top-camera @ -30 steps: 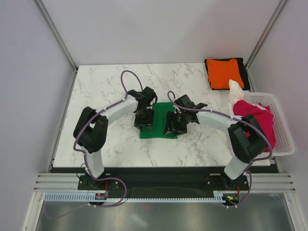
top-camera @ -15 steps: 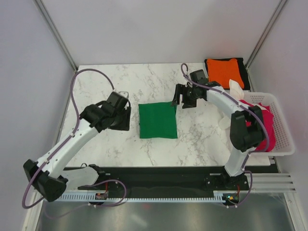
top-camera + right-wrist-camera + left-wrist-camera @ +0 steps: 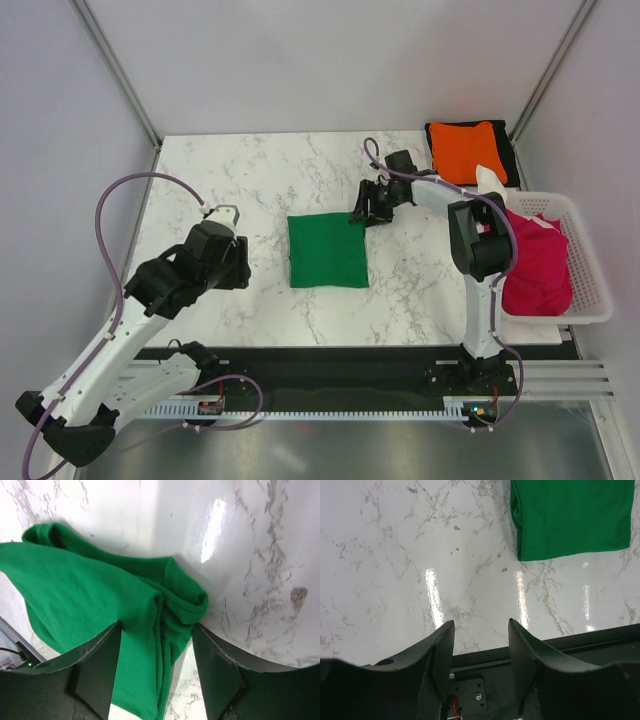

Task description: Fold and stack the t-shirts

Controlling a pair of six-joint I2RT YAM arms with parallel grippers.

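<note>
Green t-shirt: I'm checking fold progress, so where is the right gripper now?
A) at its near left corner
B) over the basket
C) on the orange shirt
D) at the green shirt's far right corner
D: the right gripper straddles the green t-shirt at its far right corner.

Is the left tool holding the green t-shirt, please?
No, the left tool is open and empty, well apart from the green t-shirt.

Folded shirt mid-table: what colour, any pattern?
The folded shirt is plain bright green, no pattern. The top external view shows it best.
</note>
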